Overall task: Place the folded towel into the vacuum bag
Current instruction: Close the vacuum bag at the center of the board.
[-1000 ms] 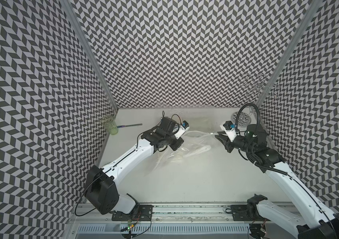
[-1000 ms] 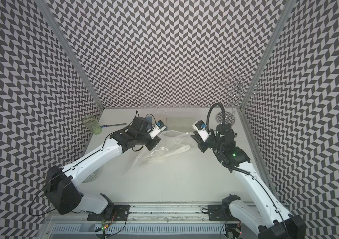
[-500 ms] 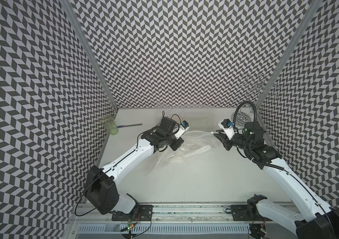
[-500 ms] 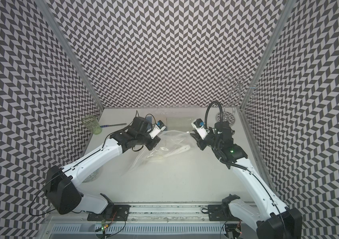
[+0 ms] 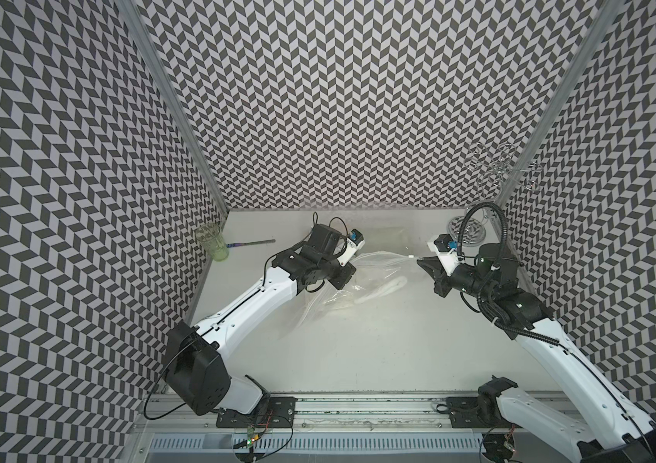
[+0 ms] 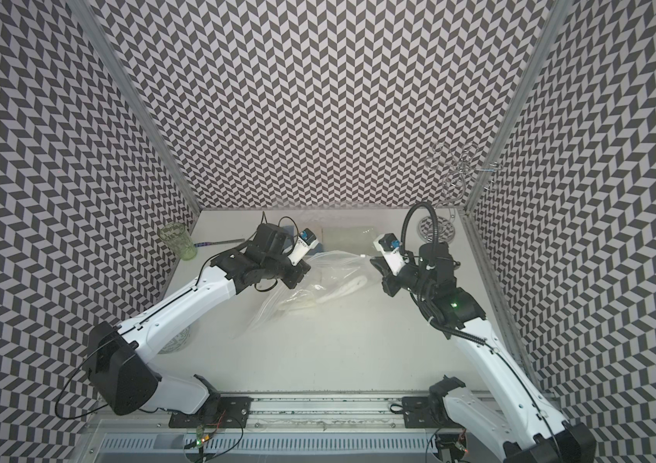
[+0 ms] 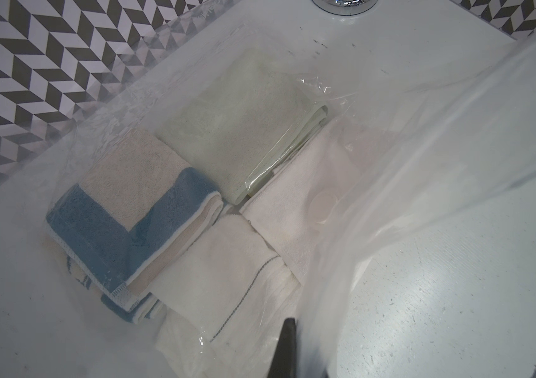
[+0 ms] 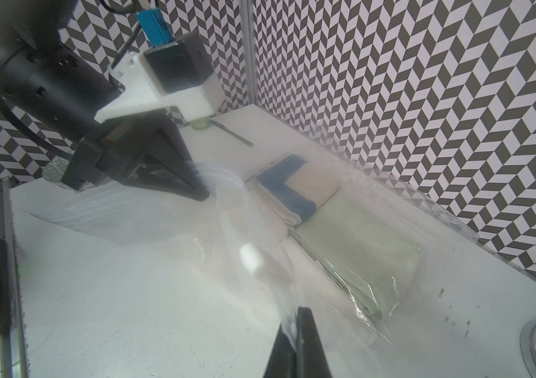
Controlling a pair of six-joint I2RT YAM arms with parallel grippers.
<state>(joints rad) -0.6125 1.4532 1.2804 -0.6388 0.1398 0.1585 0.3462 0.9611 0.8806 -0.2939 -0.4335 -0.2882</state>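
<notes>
Surface point(image 5: 358, 340): carrying the whole lot.
Vacuum bag point(image 5: 382, 268): lying toward the far side, its mouth being stretched between both arms, probably to keep it open for loading.
Pale green towel point(image 7: 237, 131), blue-and-beige towel point(image 7: 135, 222), white towel point(image 7: 227, 271): lying folded inside the bag.
Left end effector point(image 8: 204, 193), right end effector point(image 8: 294, 322): each pinching fully closed on the bag's film.

Getting only a dark sliver of the left gripper point(image 7: 287, 347) in its wrist cam, rest chopped by the frame edge. Same deal with the right gripper point(image 8: 294, 343). Can't read the towels point(image 7: 227, 137) clearly through the hazy vacuum bag point(image 7: 440, 147) film. Can't call the white blob point(image 8: 250, 258) on that film either, way too blurry. In a top view, catching a round patterned thing point(image 6: 176, 340) at 8 o'clock on the table point(image 6: 338, 352), half buried under the left arm point(image 6: 198, 292).
</notes>
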